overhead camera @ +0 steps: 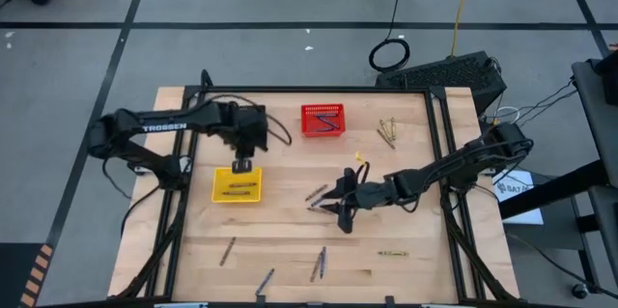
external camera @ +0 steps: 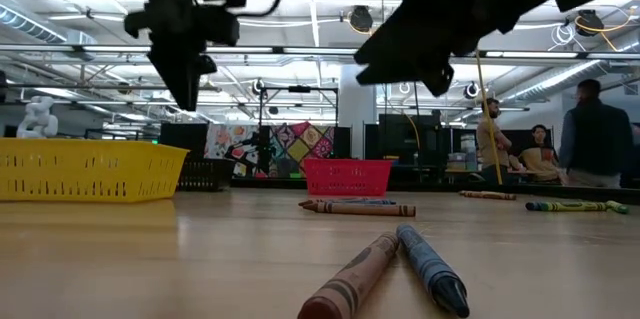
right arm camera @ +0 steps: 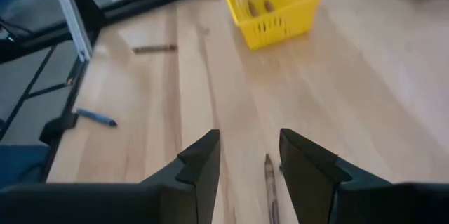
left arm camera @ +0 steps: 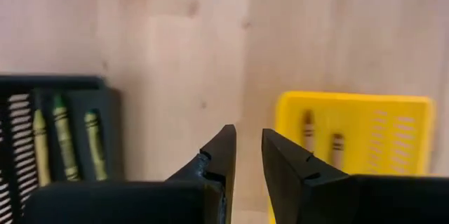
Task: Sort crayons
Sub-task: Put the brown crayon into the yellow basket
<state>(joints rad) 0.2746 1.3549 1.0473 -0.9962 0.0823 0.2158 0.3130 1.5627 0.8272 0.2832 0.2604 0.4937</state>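
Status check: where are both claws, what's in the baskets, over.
Left claw open, empty, above the yellow basket, two brown crayons inside. Right claw open, low over loose crayons mid-table. Nothing blocking.

Small plastic mesh baskets: 3 — one yellow (overhead camera: 237, 185), one red (overhead camera: 323, 120), one black (left arm camera: 56, 140).

Thin wax crayons inside yellow basket: 2 brown (left arm camera: 307, 127). Inside black basket: 3 yellow-green (left arm camera: 63, 140). Cluster of yellow-green crayons (overhead camera: 388, 132) just right of red basket: count unclear.

bright, even overhead light; ceiling lamps (external camera: 362, 19) glare in the low view, where the nearest crayons (external camera: 385, 269) blur.
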